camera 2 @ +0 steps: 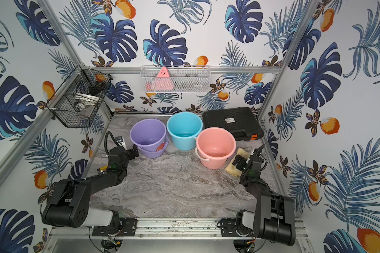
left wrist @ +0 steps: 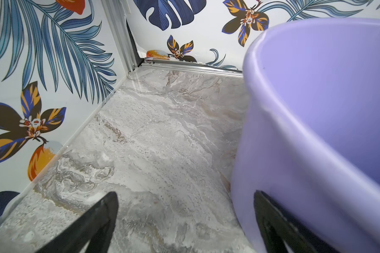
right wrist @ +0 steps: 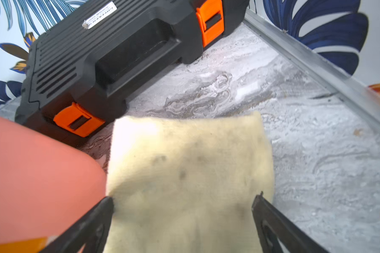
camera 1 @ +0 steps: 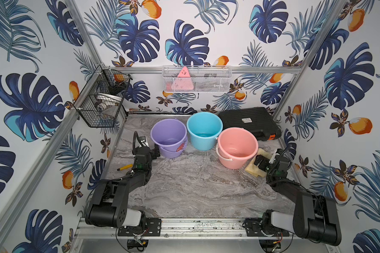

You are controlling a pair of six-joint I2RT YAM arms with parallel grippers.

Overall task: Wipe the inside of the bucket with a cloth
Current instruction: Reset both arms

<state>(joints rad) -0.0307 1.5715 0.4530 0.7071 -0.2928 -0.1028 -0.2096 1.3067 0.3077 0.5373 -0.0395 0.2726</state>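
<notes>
walls: leaf-print wallpaper (camera 1: 184, 43) | floor: grey marble (camera 1: 195, 186) | frame: aluminium rails (camera 1: 261, 69)

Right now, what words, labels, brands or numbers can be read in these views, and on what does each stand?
White label on the black case: printed lines, too blurred to read.
Pink triangle in the white wire basket: a few dark marks, too small to read.
Sticker on the purple bucket: a red-orange picture, no legible words.
No other text shows.
</notes>
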